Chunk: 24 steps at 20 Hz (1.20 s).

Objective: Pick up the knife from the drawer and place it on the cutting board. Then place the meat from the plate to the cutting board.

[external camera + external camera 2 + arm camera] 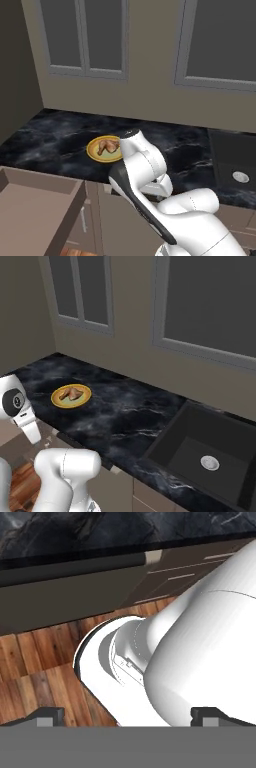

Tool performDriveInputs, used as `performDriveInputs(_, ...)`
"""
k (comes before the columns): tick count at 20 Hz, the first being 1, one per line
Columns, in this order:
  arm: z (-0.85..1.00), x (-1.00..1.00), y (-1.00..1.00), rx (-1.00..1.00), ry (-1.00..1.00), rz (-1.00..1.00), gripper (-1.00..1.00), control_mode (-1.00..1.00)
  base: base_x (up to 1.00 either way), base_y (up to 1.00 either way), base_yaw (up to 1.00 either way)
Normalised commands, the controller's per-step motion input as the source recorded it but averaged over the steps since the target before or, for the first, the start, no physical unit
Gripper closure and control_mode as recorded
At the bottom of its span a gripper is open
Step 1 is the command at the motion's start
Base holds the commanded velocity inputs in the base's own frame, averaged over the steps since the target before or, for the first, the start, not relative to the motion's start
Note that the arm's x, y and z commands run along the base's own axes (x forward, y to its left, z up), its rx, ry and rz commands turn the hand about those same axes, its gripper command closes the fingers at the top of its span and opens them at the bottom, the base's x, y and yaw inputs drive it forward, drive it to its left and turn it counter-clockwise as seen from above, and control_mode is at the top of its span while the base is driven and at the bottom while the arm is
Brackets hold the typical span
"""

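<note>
Drawer (pixel 37 210) open, knife not yet in hand
We see the end effector (pixel 127 716) with tips apart, empty; we'd take the stiff, light knife by its handle.

Meat (pixel 106 146) on plate (pixel 95 152); drawer (pixel 35 210) open.

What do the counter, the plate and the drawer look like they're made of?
Counter: looks like polished black marble or stone, going by the white veining and faint sheen. Plate: probably glazed ceramic, with a smooth yellow-orange rim and a greenish centre under the meat. Drawer: flat, matte taupe-brown panels, likely painted wood or laminate; no grain shows, so I can't tell which.
</note>
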Motion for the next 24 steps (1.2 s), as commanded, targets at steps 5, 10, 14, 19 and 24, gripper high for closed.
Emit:
performDriveInputs(5, 0.00, 0.00, 0.00, 0.00, 0.00, 0.00, -1.00, 1.00, 0.34, 0.60, 0.10)
performDriveInputs(10, 0.00, 0.00, 0.00, 0.00, 0.00, 0.00, -1.00, 1.00, 0.38, 0.31, 0.12)
performDriveInputs(14, 0.00, 0.32, -0.06, 0.03, 0.00, 0.12, -1.00, -1.00, 0.10, 0.00, 0.04)
performDriveInputs(19, 0.00, 0.55, -0.23, 0.06, 0.00, 0.18, -1.00, -1.00, 0.00, 0.00, 0.00)
performDriveInputs(24, 0.00, 0.69, -0.21, 0.09, 0.00, 0.19, -1.00, -1.00, 0.00, 0.00, 0.00)
